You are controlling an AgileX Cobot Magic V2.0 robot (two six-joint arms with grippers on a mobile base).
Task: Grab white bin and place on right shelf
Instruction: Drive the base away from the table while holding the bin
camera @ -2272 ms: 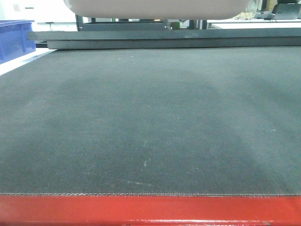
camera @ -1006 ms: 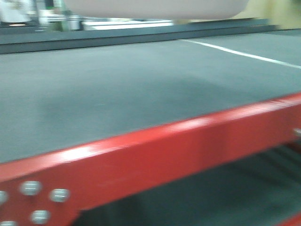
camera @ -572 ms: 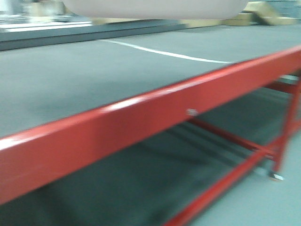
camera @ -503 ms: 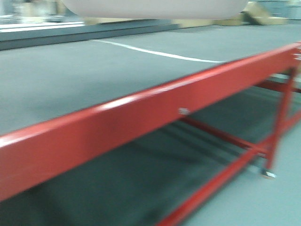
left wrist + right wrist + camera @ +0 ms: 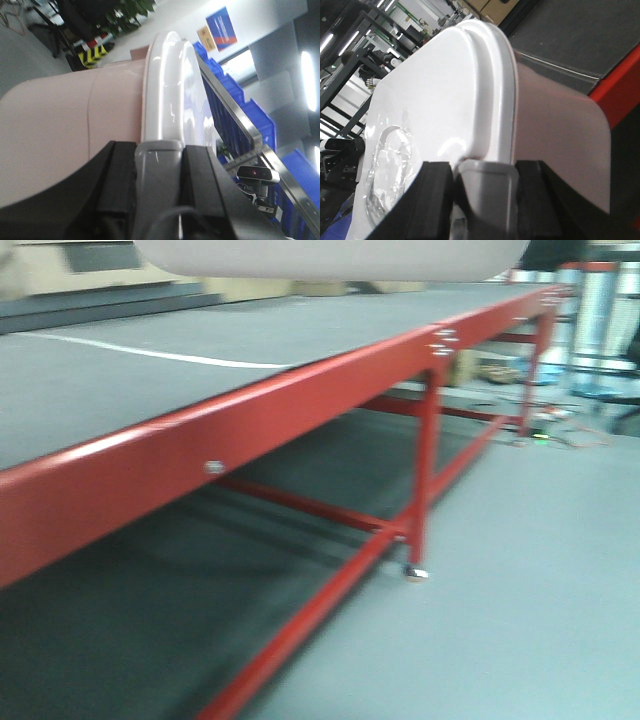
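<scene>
I hold the white bin between both grippers, lifted off the table. In the front view only its pale underside (image 5: pixel 330 255) shows at the top edge. In the left wrist view its beige side (image 5: pixel 50 115) and white lid (image 5: pixel 167 85) fill the frame, and my left gripper (image 5: pixel 159 150) is shut on the grey handle (image 5: pixel 159 175) at its end. In the right wrist view the lid (image 5: pixel 435 90) and beige wall (image 5: pixel 555 130) show, and my right gripper (image 5: pixel 485 167) is shut on the other grey handle (image 5: pixel 487 195). A blurred shiny upright (image 5: pixel 598 300) stands far right; I cannot tell whether it is the right shelf.
The red-framed table (image 5: pixel 300 380) with its dark mat (image 5: pixel 200 340) runs off to the left, its leg (image 5: pixel 425 460) near the middle. Grey floor (image 5: pixel 520 580) lies to the right. Blue bins (image 5: pixel 235 95) on a metal rail (image 5: pixel 240 117) show behind the bin.
The front view has swung right: the table slid left and turned oblique, and its right end, legs and the floor came into view. The bin stays fixed at the top edge.
</scene>
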